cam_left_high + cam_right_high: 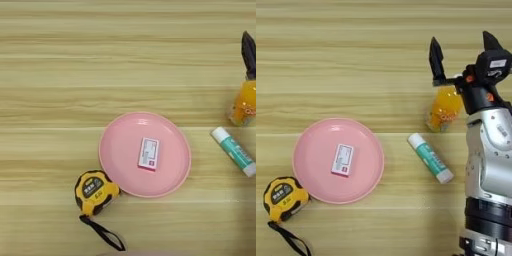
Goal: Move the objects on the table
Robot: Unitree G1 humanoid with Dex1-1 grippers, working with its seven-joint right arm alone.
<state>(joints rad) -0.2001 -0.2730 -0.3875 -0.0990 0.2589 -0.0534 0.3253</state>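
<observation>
On the tabletop (381, 60), the tape measure (283, 197) lies at 8 o'clock, the pink plate (338, 160) beside it. The glue stick (430, 157) points from 10 to 4 o'clock. The bottle (445, 111) stands at 3 o'clock, just under the tool (462, 50), whose fingers are wide apart.

Table (60, 60) carries plate (115, 155), bottle (444, 111), glue-stick (430, 157), tape measure (94, 191).

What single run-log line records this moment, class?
tool: open, above orange-juice bottle | glue stick: lying near bottle | pink plate: holds small card | tape measure: beside plate
</observation>
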